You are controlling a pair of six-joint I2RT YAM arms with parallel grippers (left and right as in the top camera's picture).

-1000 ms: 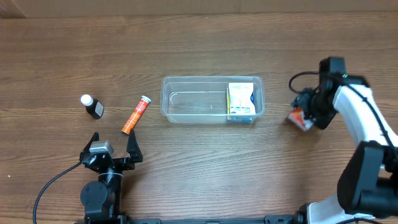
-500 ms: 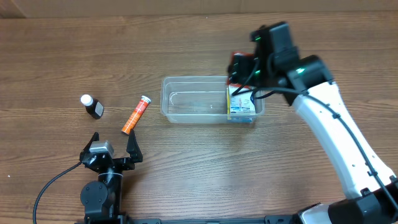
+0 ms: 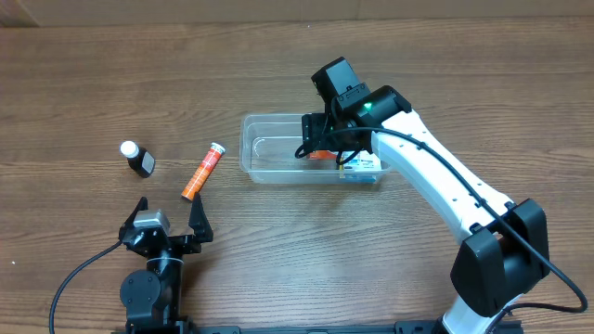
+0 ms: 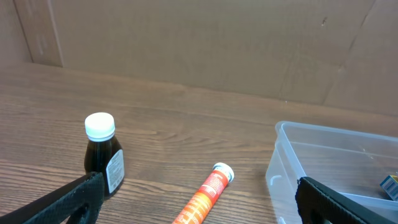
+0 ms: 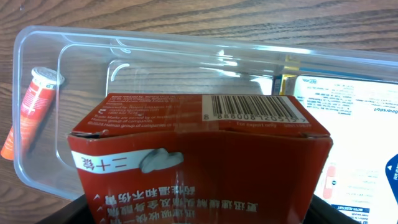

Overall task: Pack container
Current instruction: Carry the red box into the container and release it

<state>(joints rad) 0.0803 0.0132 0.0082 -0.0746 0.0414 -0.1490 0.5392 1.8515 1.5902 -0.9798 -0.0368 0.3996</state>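
Now moved leftward, red box (image 5: 199, 155), above container (image 3: 277, 158)

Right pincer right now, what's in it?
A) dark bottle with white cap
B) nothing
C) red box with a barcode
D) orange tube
C: the right wrist view shows the red box gripped in the right pincer over the container, while the orange tube and the dark bottle sit apart from it on the table.
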